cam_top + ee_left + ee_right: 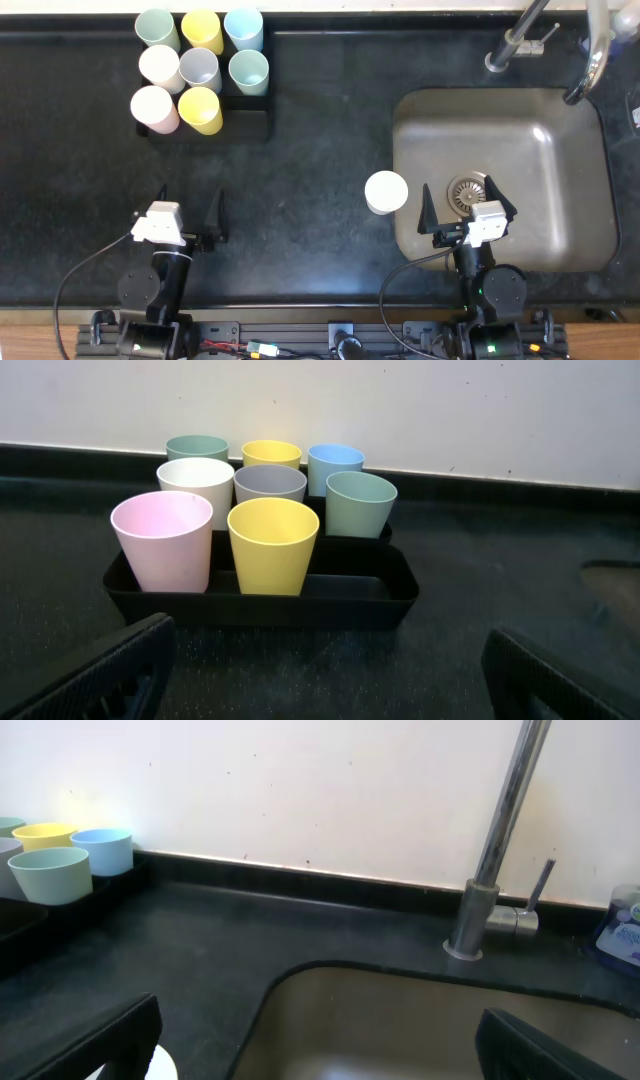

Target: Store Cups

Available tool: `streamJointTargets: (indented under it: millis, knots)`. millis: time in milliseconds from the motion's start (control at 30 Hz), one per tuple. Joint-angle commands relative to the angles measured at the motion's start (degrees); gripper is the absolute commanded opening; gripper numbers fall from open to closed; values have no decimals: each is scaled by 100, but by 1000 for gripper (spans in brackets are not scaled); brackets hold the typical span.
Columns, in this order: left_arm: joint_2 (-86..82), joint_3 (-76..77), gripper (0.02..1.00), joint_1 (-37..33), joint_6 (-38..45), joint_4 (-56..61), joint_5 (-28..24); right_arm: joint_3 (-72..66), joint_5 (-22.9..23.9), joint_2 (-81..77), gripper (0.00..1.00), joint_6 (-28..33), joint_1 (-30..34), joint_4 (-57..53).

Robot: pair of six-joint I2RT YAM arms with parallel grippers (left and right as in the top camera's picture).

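The left tool [192, 200] is held open and empty, near the tray [250, 118] on its side towards the arm bases. Eight cups [199, 70] are already stored upright in the tray, and one place at its right near corner is free. One white cup [386, 192] is not yet stored: it stands on the worktop [320, 150], well to the right of the tray. Farther right of the tray, the right tool [458, 190] is also open and empty.

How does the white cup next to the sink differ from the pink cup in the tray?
The white cup stands alone on the counter beside the sink; the pink cup sits in the black tray with seven other cups. The sink cup is white, the tray cup pink. Both look similar in size.
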State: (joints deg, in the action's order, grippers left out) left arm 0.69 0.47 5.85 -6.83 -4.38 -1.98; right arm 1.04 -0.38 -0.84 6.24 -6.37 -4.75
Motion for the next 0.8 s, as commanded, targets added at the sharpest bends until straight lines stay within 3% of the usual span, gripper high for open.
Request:
streamJointTargets:
  millis: [33,400,533,700,800]
  knots:
    - [-52,-2,1000,-44,103,-26,-96,-76,42,59,998,17,-2,28]
    - [-52,-2,1000,-44,103,-26,-94,-76,42,59,998,15,7,46]
    - [-52,-2,1000,-44,103,-26,-96,273,-20,-140,998,-579,-4,-140]
    - [-52,-2,1000,-44,103,-26,-94,2564,-39,-2052,998,-1102,2,-1840]
    - [-52,-2,1000,-44,103,-26,-96,4317,-474,-3445,998,-1213,2,-3364]
